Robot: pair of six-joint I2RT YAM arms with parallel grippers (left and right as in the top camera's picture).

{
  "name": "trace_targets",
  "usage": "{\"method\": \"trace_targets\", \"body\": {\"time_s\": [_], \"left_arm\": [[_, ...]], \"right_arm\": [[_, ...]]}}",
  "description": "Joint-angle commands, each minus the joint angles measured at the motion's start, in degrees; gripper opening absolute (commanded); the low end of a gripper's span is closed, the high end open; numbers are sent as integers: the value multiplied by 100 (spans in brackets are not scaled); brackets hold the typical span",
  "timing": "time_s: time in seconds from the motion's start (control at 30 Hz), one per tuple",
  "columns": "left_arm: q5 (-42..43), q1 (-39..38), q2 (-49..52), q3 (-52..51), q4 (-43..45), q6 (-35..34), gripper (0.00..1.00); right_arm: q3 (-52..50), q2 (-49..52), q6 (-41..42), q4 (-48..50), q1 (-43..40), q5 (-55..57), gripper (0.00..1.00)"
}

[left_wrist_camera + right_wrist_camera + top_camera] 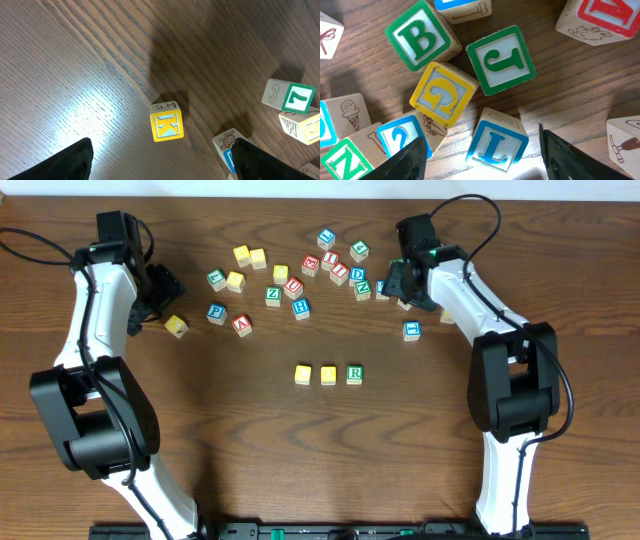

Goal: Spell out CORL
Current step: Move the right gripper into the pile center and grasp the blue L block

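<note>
My right pincer point(481, 155) stands wide astride the blue L cube point(492, 145), since the yellow cubes point(303, 374) and R cube point(354, 374) lined up on the surface point(400, 460) lack that last letter. My left pincer point(160, 165) hangs wide, empty.

Dark wooden table, lit unevenly
The table point(330, 450) fills every view, brown with a strong straight grain. In the left wrist view a white patch of glare point(85, 115) lies on the wood, with soft shadow beside it. A black rail point(330, 530) runs along the near edge.
</note>
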Motion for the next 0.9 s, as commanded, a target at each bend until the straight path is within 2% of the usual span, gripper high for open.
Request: {"method": "trace_targets", "body": {"time_s": [0.0,0.7,0.87], "left_arm": [[-35,2,35,24,-28,-72,87],[-35,2,35,24,-28,-72,87],[-35,2,35,24,-28,-72,87]], "right_arm": [[125,26,31,-22,-26,-164,70],[68,31,-249,-385,-466,-1036,69],[39,162,-243,-380,-468,-850,62]]}}
